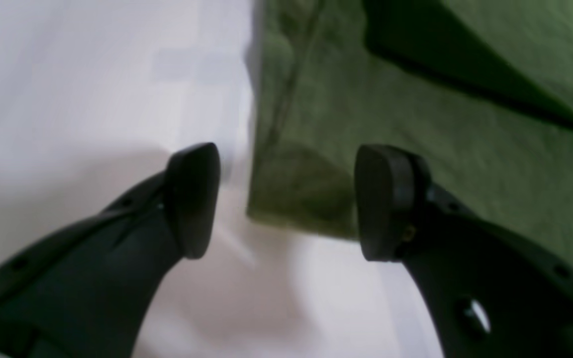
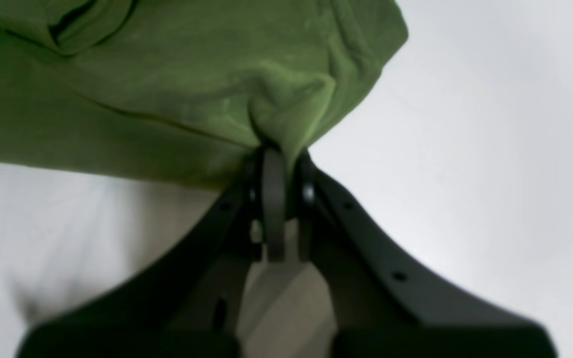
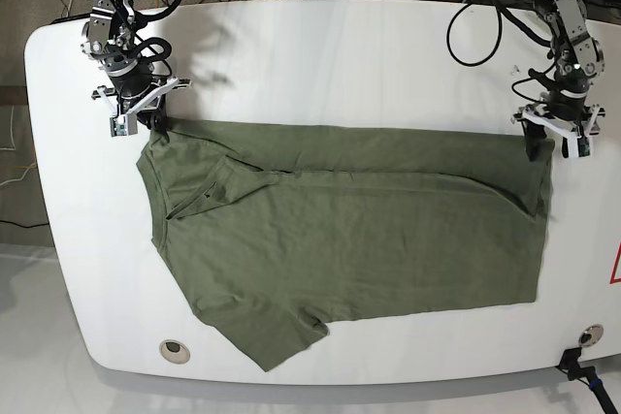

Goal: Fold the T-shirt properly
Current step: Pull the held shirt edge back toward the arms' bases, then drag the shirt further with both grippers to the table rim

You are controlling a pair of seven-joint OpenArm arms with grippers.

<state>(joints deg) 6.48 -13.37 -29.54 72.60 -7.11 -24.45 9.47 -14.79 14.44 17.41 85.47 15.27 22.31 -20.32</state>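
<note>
The olive-green T-shirt [image 3: 369, 220] lies spread on the white table [image 3: 320, 55], partly folded, with its neck toward the left. My right gripper [image 3: 155, 123] is at the shirt's back left corner. In the right wrist view this gripper [image 2: 284, 159] is shut on a bunched pinch of the T-shirt [image 2: 177, 89]. My left gripper [image 3: 555, 147] is at the shirt's back right corner. In the left wrist view the left gripper [image 1: 286, 201] stands open. Its dark pads [image 1: 194, 199] straddle the corner of the T-shirt [image 1: 416, 124] without pinching it.
Black cables [image 3: 475, 7] run along the table's back edge behind both arms. A round grommet [image 3: 173, 349] sits near the front left edge and a small fitting [image 3: 588, 334] near the front right. The table's rounded edge lies well away from both grippers.
</note>
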